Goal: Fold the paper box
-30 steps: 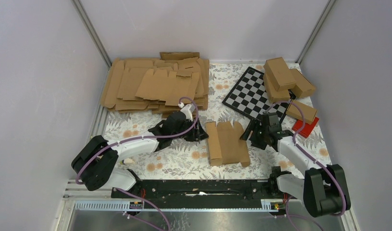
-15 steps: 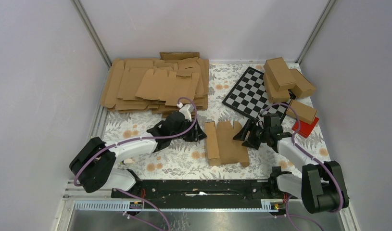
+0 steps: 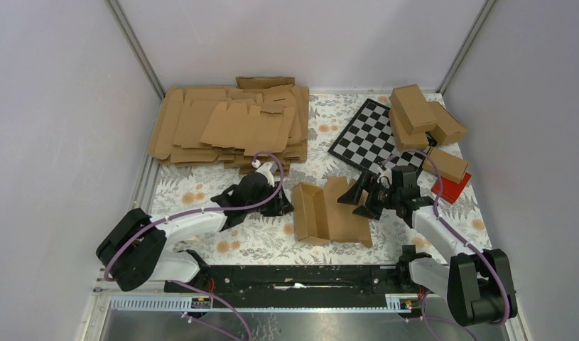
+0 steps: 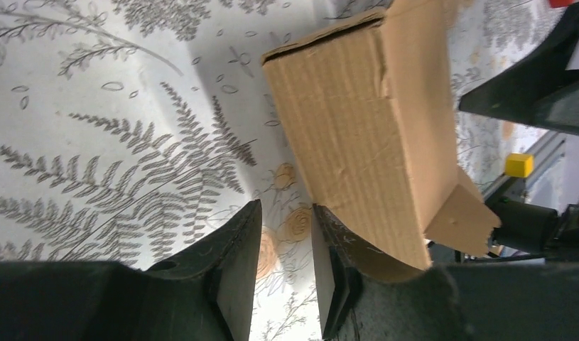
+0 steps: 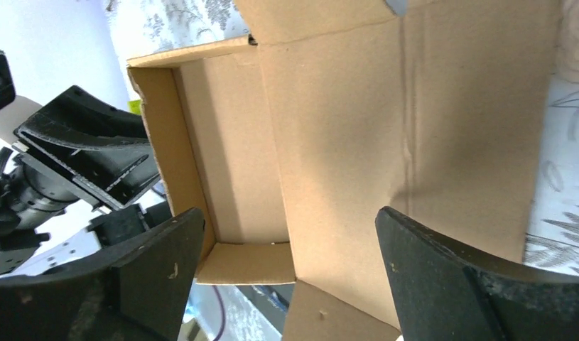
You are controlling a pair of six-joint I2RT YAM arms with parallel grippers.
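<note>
box point(image 3: 329, 213) lay mid-table point(image 3: 194, 195), left side standing up as a trough, rest flat | left gripper point(image 3: 285, 206) just beside the raised wall, fingers narrowly apart (nothing between them) | right gripper point(image 3: 357, 202) over the flat part, fingers spread wide

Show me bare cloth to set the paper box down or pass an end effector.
Free: tablecloth between the flat blanks and the left arm, and the strip between blanks and checkerboard. Crowded: far right, with folded cartons and red block; centre, left end effector and right end effector at the paper box.
</note>
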